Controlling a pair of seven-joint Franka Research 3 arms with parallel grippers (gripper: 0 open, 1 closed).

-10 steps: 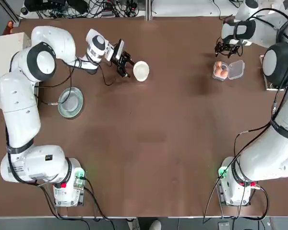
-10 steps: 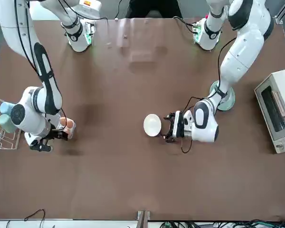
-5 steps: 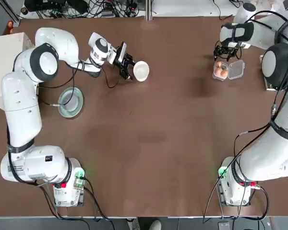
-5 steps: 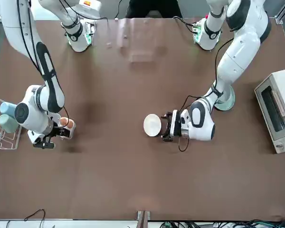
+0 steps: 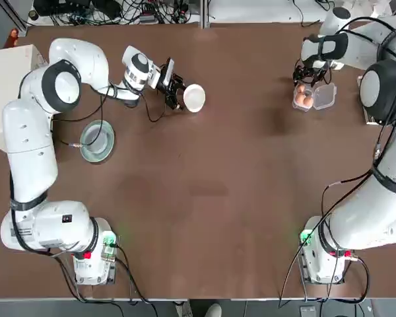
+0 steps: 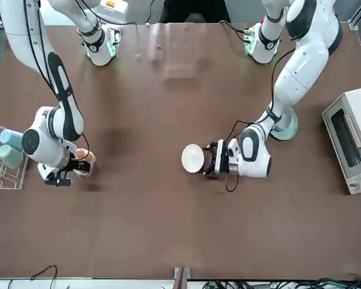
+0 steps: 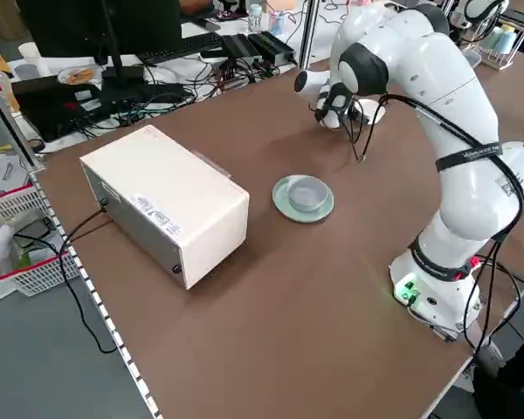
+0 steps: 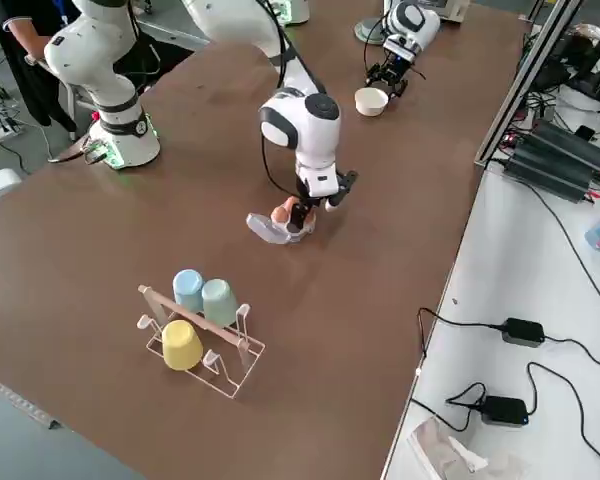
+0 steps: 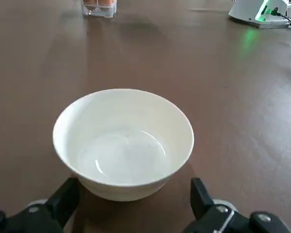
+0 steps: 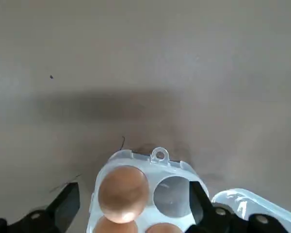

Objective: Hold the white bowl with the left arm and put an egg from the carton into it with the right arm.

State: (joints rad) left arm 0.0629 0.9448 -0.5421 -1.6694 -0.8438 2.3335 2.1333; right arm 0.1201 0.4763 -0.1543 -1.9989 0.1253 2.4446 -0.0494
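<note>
beside left gripper [image 9: 131, 204], smooth round white bowl [image 9: 123, 143]

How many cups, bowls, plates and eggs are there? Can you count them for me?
Cups: 3 (blue, green, yellow)
Bowls: 2 (white, clear grey)
Glass plate: 1
Eggs: 3 showing in the carton ()
Total: 9
</note>
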